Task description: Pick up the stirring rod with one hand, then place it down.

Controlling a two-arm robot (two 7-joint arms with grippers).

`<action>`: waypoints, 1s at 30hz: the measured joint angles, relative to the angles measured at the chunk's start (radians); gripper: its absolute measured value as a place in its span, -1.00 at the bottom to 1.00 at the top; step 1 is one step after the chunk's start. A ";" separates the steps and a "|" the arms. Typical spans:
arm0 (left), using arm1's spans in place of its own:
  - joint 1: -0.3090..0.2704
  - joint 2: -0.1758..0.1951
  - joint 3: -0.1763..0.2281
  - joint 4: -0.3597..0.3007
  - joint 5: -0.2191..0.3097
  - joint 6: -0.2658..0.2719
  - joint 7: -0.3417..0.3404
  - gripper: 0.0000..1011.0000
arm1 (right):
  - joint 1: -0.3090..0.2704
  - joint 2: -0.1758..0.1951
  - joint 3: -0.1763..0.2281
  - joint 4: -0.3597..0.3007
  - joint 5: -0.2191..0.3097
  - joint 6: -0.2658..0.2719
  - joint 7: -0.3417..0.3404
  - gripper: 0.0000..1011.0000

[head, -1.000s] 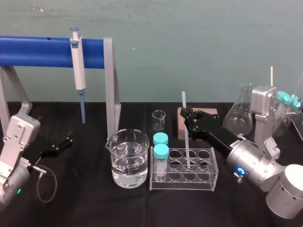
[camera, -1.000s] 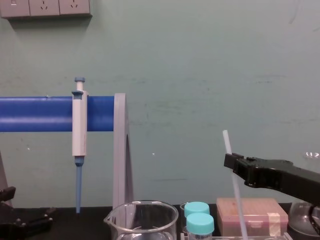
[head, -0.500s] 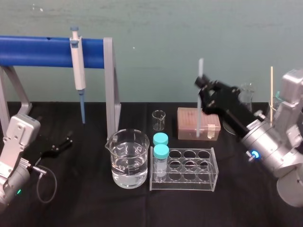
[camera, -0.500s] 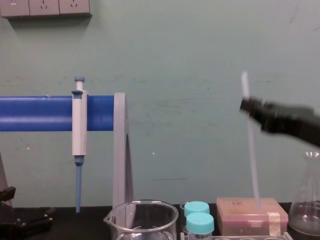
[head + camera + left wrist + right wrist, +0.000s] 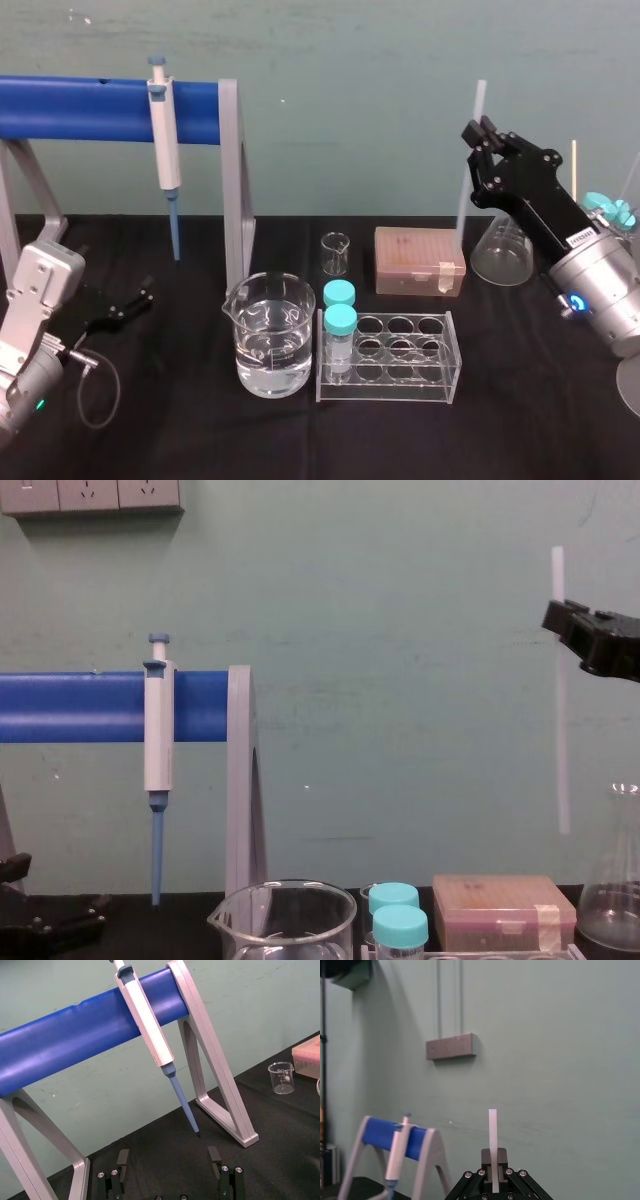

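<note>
One second back, the stirring rod (image 5: 466,195) stood with its lower end in the clear tube rack (image 5: 390,372). Since then the right hand (image 5: 479,136) has lifted it out and carried it up and to the robot's right. It now hangs nearly upright in the air, behind the rack, over the gap between the pink tip box (image 5: 420,262) and the glass flask (image 5: 500,255). That settles the pick-up half of the task, I judge (one hand did it alone). What remains is to bring the rod down and lay it on the table (image 5: 190,430).

Chest view gives what the head view cannot: the rod (image 5: 561,720) hangs with its lower end clear above the box top, touching nothing, and the right hand (image 5: 562,620) is clamped near its upper end. Right wrist view adds the grip itself: the fingers (image 5: 484,1160) are closed tight on the rod (image 5: 493,1135), with a short length standing above them.

Left hand (image 5: 125,305) rests parked on the table at the far left. Its own wrist view shows its fingers (image 5: 121,1159) spread wide with nothing between them, and the pipette (image 5: 150,1020) hanging on the blue stand (image 5: 60,1045) ahead.
</note>
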 joint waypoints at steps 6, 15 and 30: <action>0.000 0.000 0.000 0.000 0.000 0.000 0.000 0.98 | -0.007 0.002 0.018 0.009 -0.026 0.017 -0.017 -0.88; 0.000 0.000 0.000 0.000 0.000 0.000 0.000 0.98 | -0.016 -0.002 0.031 0.010 -0.045 0.033 -0.019 -0.88; 0.000 0.000 0.000 0.000 0.000 0.000 0.000 0.98 | -0.020 -0.011 0.035 0.007 -0.061 0.040 -0.017 -0.88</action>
